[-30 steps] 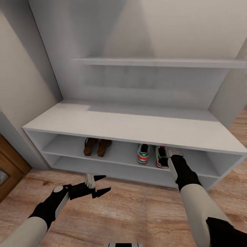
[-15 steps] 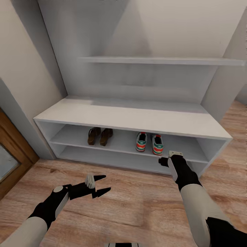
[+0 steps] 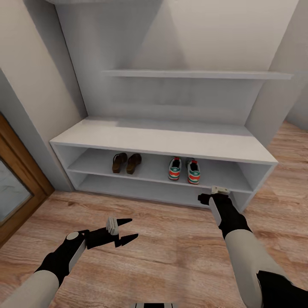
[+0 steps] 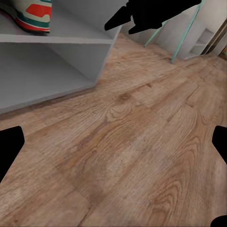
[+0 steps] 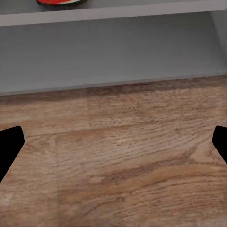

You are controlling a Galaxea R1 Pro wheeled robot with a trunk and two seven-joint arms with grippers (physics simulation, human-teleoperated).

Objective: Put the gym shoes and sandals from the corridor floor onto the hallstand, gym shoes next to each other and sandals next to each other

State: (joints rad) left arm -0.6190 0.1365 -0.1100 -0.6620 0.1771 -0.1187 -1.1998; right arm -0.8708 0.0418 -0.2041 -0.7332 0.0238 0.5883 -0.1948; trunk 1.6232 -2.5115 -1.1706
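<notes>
The two gym shoes [image 3: 184, 170] stand side by side on the middle tier of the hallstand [image 3: 162, 143], right of centre. On the same tier to their left, the two sandals [image 3: 127, 163] sit together. My right gripper [image 3: 210, 194] hangs open and empty over the corridor floor [image 3: 171, 252], just in front of the rack's lower right part. Lower left, my left gripper [image 3: 133, 228] is open and empty above the planks. The left wrist view catches one gym shoe [image 4: 33, 16] on its shelf; the right wrist view shows a shoe sole [image 5: 61, 2] at the shelf edge.
A wood-framed door [image 3: 15, 188] stands on the left beside a grey wall. A floating shelf [image 3: 196, 75] sits above the bench top. Open plank floor runs to the right of the rack [image 3: 286, 171]. Thin green legs [image 4: 187, 33] stand farther off in the left wrist view.
The whole view has backed away from the rack, so the camera moved. My right gripper, beside the right gym shoe a second ago, is now clear of the shelf over the floor.
</notes>
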